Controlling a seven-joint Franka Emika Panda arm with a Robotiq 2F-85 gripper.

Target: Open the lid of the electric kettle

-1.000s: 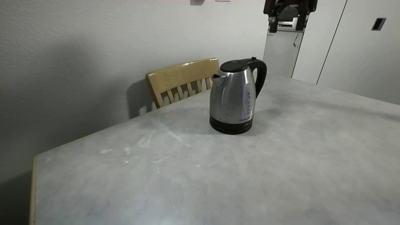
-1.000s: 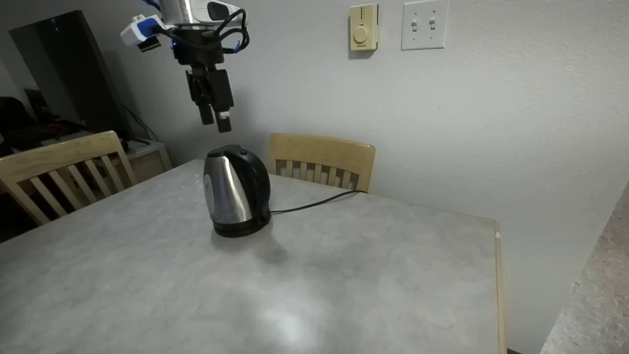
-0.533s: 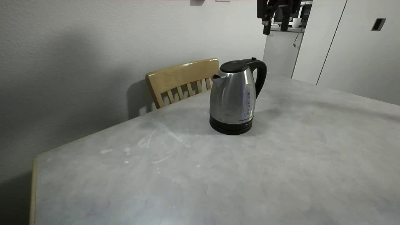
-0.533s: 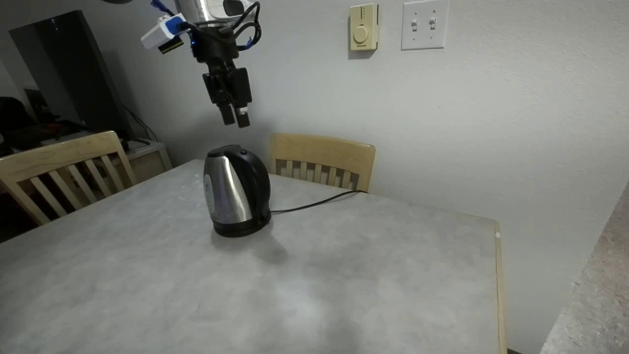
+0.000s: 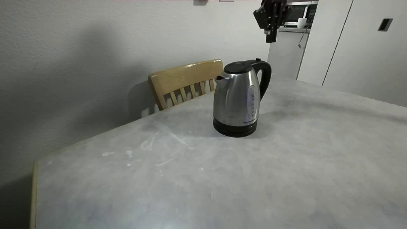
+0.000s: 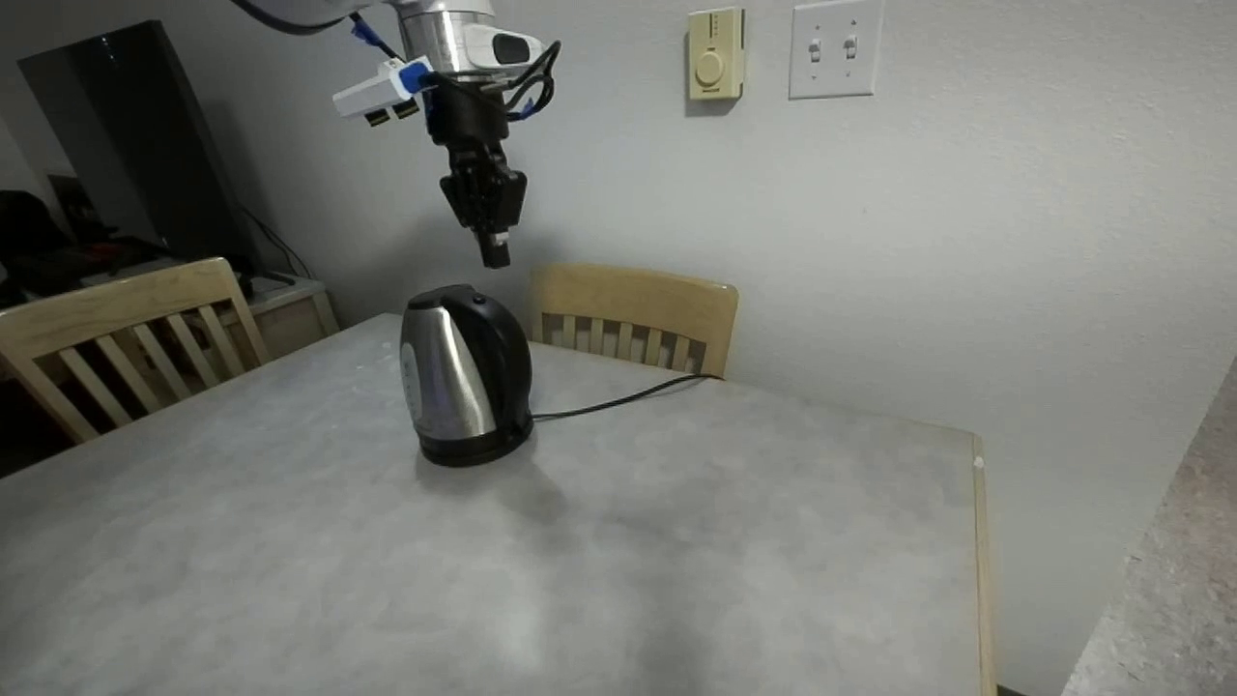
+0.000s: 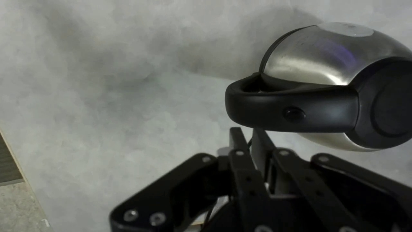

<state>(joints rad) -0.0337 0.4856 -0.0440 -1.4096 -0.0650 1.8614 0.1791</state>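
Note:
The electric kettle (image 5: 233,98) stands upright on the table, steel with a black base. Its round black lid (image 5: 238,67) lies flat on top, level with the rim; in the wrist view the lid (image 7: 396,96) is cut off by the right edge. A black handle (image 7: 267,108) with a small button (image 7: 294,114) reaches out from it. My gripper (image 6: 495,259) hangs above the handle, pointing down and apart from the kettle. In the wrist view a narrow gap parts the fingertips of my gripper (image 7: 247,131), with nothing held between them.
Wooden chairs stand behind the table, one chair (image 6: 633,300) near the kettle and another chair (image 6: 145,319) farther left. A black cord (image 6: 628,398) runs from the kettle's base to the table's far edge. The wall (image 6: 918,251) rises close behind.
My gripper's fingers have come from wide apart to almost together. The arm has moved across to above the kettle's handle, ending a little lower. The kettle and lid have not moved.

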